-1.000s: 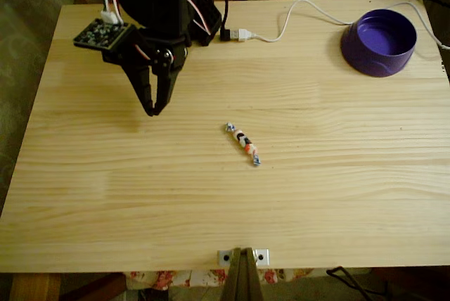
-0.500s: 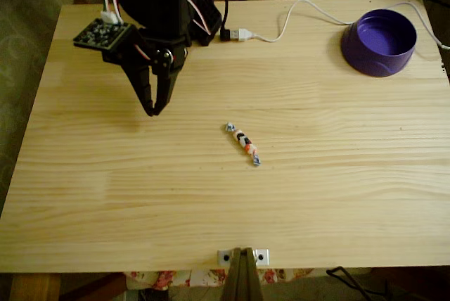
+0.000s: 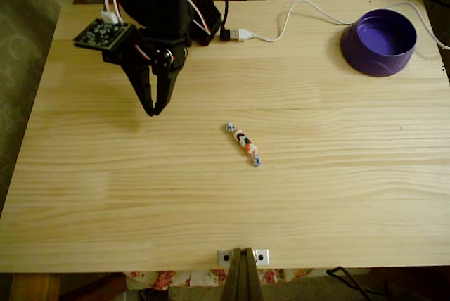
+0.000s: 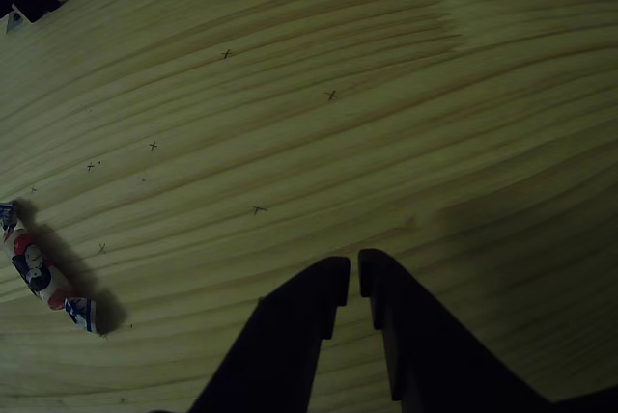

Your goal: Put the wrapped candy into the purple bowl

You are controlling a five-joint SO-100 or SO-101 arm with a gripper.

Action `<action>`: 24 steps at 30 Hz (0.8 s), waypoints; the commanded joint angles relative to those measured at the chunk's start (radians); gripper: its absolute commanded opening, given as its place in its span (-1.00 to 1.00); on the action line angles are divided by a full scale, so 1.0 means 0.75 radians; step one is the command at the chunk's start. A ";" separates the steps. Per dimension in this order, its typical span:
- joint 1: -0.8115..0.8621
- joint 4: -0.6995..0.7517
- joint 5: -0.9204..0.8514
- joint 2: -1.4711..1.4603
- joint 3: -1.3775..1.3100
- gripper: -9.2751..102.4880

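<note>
Pale pine boards with long, wavy grain make up the tabletop point(image 3: 316, 195) I am working over, and the fixed view shows nearly all of it from above. At its near edge sits a small metal bracket point(image 3: 243, 256) with two screw holes. My black two-finger hand point(image 3: 152, 110) hangs over the left part of the boards, pointing down, its fingers drawn together with only a thin slit between the tips. In the other view the same hand point(image 4: 351, 278) rises from the bottom edge, tips almost touching, holding nothing.

I see the small slender wrapped candy point(image 3: 242, 143), white with orange-red and dark marks and bluish twisted ends, lying flat near the middle of the tabletop. It lies diagonally, to the right of the hand and a little nearer the front edge, clearly apart from the fingertips. In the other view the candy point(image 4: 39, 273) lies at the far left, throwing a dark shadow on the wood.

My round deep-purple plastic bowl point(image 3: 380, 42) stands upright at the far right corner, well apart from the candy. A white cable point(image 3: 309, 5) with a USB plug runs along the back edge toward it.
</note>
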 commanded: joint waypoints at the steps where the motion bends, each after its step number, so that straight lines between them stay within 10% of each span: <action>1: -0.016 -0.027 -0.010 0.008 -0.025 -0.82; 24: 0.010 -0.094 0.084 -0.344 -0.340 -0.83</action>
